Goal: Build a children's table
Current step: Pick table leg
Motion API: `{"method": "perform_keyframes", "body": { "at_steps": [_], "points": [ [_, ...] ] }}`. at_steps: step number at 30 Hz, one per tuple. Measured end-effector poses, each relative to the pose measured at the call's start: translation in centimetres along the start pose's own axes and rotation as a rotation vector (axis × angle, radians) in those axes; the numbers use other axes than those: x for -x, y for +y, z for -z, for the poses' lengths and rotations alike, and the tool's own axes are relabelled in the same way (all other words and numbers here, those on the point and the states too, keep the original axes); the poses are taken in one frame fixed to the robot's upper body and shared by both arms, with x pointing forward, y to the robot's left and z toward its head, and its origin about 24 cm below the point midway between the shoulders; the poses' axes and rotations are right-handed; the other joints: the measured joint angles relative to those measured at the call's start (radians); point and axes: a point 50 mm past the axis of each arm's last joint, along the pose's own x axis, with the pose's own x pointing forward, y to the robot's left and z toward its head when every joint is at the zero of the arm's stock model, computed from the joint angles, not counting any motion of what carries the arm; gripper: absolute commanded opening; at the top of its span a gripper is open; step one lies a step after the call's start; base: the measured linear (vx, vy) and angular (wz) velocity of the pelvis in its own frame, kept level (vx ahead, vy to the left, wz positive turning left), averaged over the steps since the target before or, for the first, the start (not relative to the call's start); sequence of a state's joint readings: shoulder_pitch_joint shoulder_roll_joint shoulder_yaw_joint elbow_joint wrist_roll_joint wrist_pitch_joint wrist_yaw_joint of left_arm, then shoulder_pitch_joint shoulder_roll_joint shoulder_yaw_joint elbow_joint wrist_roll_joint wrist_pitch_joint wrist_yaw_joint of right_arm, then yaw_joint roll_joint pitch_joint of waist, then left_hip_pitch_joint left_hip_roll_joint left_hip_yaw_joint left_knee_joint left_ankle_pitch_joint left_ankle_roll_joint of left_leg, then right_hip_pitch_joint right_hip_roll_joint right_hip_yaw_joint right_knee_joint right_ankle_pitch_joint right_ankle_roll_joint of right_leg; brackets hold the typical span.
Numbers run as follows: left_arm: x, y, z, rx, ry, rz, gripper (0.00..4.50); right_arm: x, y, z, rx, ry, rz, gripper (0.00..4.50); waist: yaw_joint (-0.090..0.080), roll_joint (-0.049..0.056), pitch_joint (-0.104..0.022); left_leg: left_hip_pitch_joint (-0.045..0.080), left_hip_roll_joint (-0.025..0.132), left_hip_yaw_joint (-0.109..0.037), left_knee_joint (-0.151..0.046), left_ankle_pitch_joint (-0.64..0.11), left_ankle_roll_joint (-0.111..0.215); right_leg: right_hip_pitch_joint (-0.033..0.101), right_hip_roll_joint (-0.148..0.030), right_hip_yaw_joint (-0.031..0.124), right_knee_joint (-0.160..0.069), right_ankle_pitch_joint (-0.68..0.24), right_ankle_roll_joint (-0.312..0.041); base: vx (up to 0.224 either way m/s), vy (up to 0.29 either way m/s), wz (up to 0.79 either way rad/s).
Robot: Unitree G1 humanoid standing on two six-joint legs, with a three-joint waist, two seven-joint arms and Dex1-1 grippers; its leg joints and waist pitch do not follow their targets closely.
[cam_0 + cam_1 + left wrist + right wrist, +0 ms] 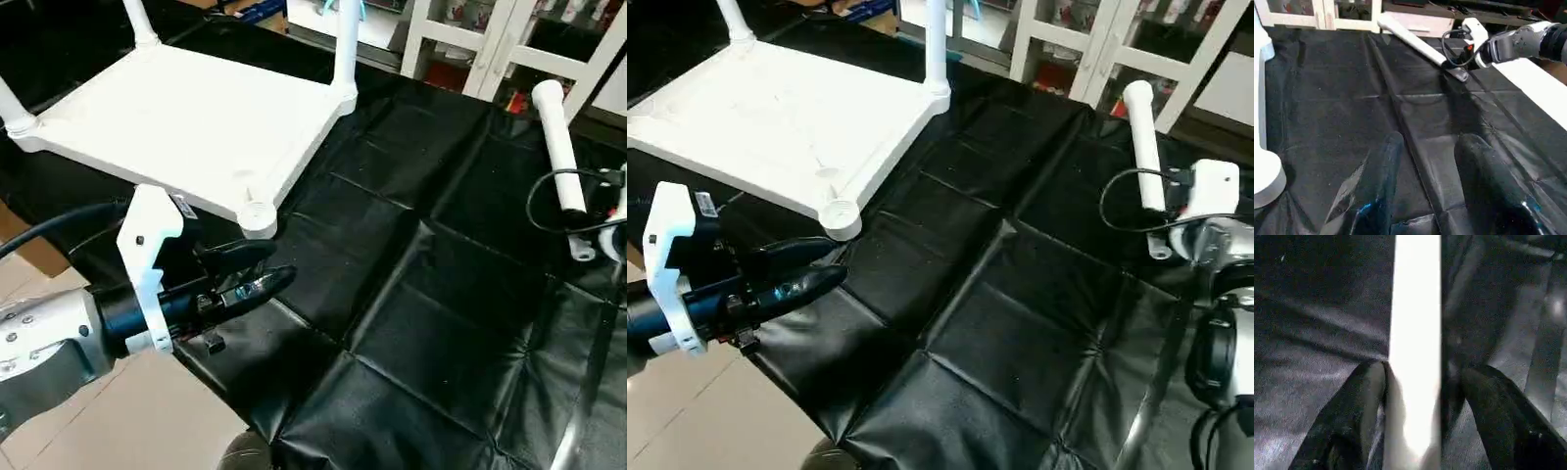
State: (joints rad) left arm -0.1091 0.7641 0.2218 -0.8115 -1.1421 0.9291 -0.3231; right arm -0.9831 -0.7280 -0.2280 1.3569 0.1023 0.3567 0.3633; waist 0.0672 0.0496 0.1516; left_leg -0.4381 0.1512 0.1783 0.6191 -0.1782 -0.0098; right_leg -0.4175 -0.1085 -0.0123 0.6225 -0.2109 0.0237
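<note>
The children's table lies upside down on black sheeting: a white tabletop with white legs standing in three corner sockets. Its near corner socket has no leg in it. My left gripper hovers just below and in front of that socket, open, with nothing between its fingers. A loose white leg lies on the sheeting at the far right. My right gripper straddles this leg, one finger touching it, the other a small gap away.
A white glass-door cabinet stands behind the bench. A black cable loops beside the right wrist's white camera mount. The bench's near edge drops to tan floor at lower left. Creased black sheeting covers the middle.
</note>
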Motion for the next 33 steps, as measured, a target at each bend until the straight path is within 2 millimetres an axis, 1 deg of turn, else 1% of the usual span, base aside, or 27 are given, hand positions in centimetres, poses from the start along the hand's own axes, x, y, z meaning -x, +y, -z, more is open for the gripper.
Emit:
{"method": "perform_keyframes", "body": {
  "at_steps": [4,6,7,8,9,10,12,14,19,24,26,31,32,33],
  "points": [
    [0.0,0.0,0.1,0.004,0.001,-0.002,2.05,0.0,0.1,0.2,0.009,0.017,-0.021,2.09,0.001,-0.003,0.002,0.0,0.001,0.001,0.0,0.0,0.0,0.0,0.0,0.0,0.0,0.0,0.0,0.0,0.0,0.0],
    [0.0,0.0,0.1,0.005,0.002,-0.004,2.05,0.0,0.1,0.4,0.023,0.03,-0.028,2.06,0.001,-0.005,0.002,0.0,0.003,0.005,0.0,0.0,0.0,0.0,0.0,0.0,0.0,0.0,0.0,0.0,0.0,0.0],
    [0.0,0.0,0.1,0.005,0.002,-0.006,2.05,0.0,0.0,0.6,0.027,0.035,-0.028,1.86,0.001,-0.005,0.003,0.0,0.004,0.006,0.0,0.0,0.0,0.0,0.0,0.0,0.0,0.0,0.0,0.0,0.0,0.0],
    [0.0,0.0,0.1,0.005,0.002,-0.01,2.05,0.0,0.0,0.7,0.028,0.04,-0.032,1.86,0.001,-0.005,0.003,0.0,0.005,0.009,0.0,0.0,0.0,0.0,0.0,0.0,0.0,0.0,0.0,0.0,0.0,0.0],
    [0.0,0.0,0.1,0.005,0.001,-0.011,2.05,0.0,0.0,0.8,0.028,0.042,-0.034,1.67,0.002,-0.005,0.003,0.001,0.006,0.01,0.0,0.0,0.001,0.0,0.0,0.0,0.0,0.0,0.0,0.0,0.0,0.0],
    [0.0,0.0,0.1,0.005,0.001,-0.013,2.05,0.0,0.0,0.8,0.028,0.043,-0.036,1.67,0.002,-0.005,0.003,0.001,0.007,0.012,0.0,0.001,0.001,0.0,0.0,0.0,0.0,0.0,0.0,0.0,0.0,0.0],
    [0.0,0.1,0.1,0.005,0.0,-0.018,2.05,0.0,0.0,0.9,0.028,0.045,-0.04,1.48,0.003,-0.006,0.003,0.001,0.011,0.019,0.0,0.001,0.002,0.0,0.0,0.0,0.0,0.0,0.0,0.0,0.0,0.0],
    [0.0,0.0,0.1,0.007,-0.002,-0.018,2.05,0.0,-0.1,1.0,0.027,0.047,-0.041,1.33,0.006,-0.007,0.002,0.002,0.012,0.021,0.0,0.001,0.002,0.0,0.0,0.0,0.0,0.0,0.0,0.0,0.0,0.0],
    [-0.4,-0.1,0.2,0.016,-0.008,-0.008,2.05,0.0,-0.3,1.4,0.018,0.044,-0.039,1.26,0.016,-0.011,0.001,0.002,0.014,0.023,0.0,0.001,0.002,0.0,0.0,-0.001,0.001,0.0,0.0,0.0,0.0,0.0],
    [-0.5,-0.2,0.1,0.009,-0.017,-0.006,2.05,0.0,-0.4,1.6,-0.011,0.031,-0.059,1.25,0.019,-0.013,0.001,0.003,0.015,0.023,0.002,0.001,0.002,0.0,0.0,-0.001,0.003,0.0,0.0,0.0,0.0,0.0],
    [-0.9,0.0,0.0,0.0,-0.046,-0.014,2.05,0.0,-0.4,1.7,-0.044,0.008,-0.082,1.25,0.02,-0.014,0.0,0.003,0.016,0.024,0.004,0.002,0.003,0.0,0.0,-0.001,0.006,0.0,0.0,0.0,0.0,0.0],
    [-1.9,1.3,0.2,0.029,-0.095,-0.092,2.05,0.1,-0.4,1.1,-0.112,-0.092,-0.133,1.25,0.02,-0.012,-0.004,0.002,0.019,0.026,0.015,0.005,0.006,0.0,0.0,-0.001,0.014,0.0,0.0,0.0,0.0,0.0],
    [-2.1,1.6,0.4,0.037,-0.102,-0.116,2.05,0.1,-0.4,0.8,-0.12,-0.115,-0.145,1.25,0.02,-0.011,-0.008,0.002,0.019,0.026,0.017,0.005,0.006,0.001,0.0,-0.001,0.015,0.0,0.0,0.0,0.0,0.0],
    [-2.6,2.1,0.5,0.059,-0.12,-0.136,2.05,0.3,-0.6,0.7,-0.136,-0.143,-0.156,1.25,0.021,-0.006,-0.012,0.002,0.02,0.026,0.019,0.005,0.006,0.002,0.0,-0.001,0.016,0.0,0.0,0.0,0.0,0.0]
  ]
}}
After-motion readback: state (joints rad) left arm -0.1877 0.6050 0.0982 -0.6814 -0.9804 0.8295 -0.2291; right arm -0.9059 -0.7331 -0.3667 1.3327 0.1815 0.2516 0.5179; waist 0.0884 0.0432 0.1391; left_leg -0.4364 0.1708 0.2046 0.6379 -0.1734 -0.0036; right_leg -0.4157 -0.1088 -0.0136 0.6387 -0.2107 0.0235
